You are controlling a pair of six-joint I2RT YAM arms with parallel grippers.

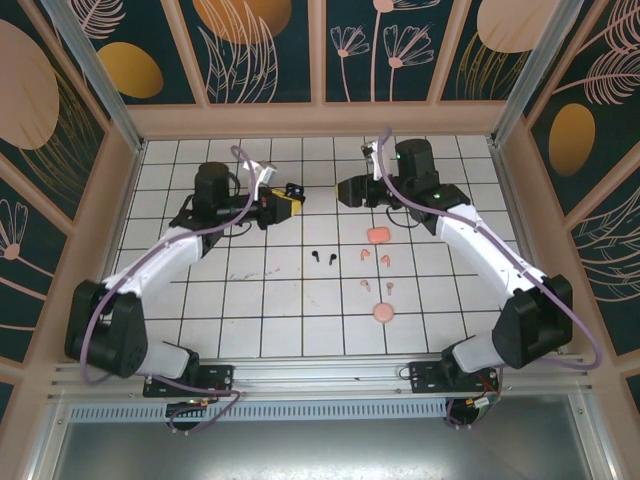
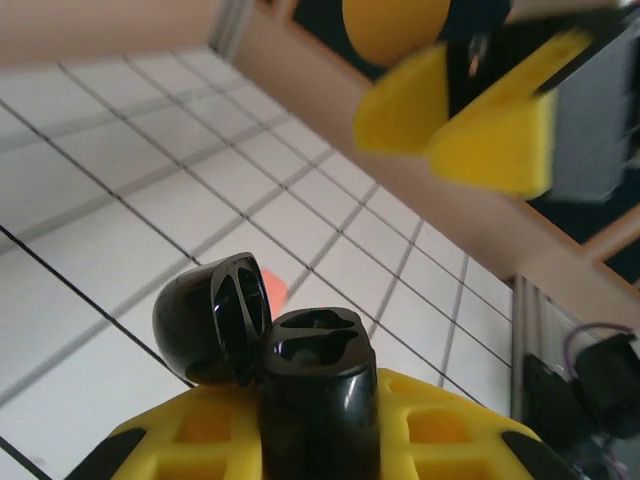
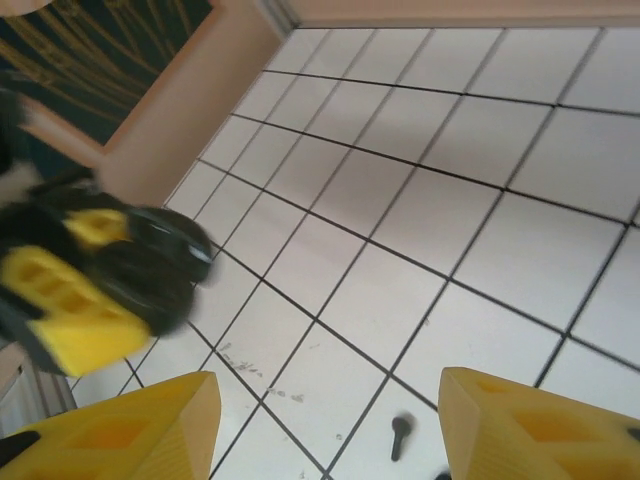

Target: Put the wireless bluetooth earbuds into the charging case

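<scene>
The left gripper (image 1: pixel 288 196) clamps the open black case (image 2: pixel 300 350); the wide, empty right gripper (image 3: pixel 330 430) could knock away the black earbud (image 3: pixel 400 435) ahead of its fingers if it comes down off-centre.

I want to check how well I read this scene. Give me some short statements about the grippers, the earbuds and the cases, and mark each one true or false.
1. The left gripper holds a black case whose lid is open. True.
2. The right gripper is closed on a black earbud. False: its fingers stand apart with nothing between them.
3. Two black earbuds lie on the tiled table. True.
4. The pink earbuds already sit inside a case. False: four of them lie loose on the table.
</scene>
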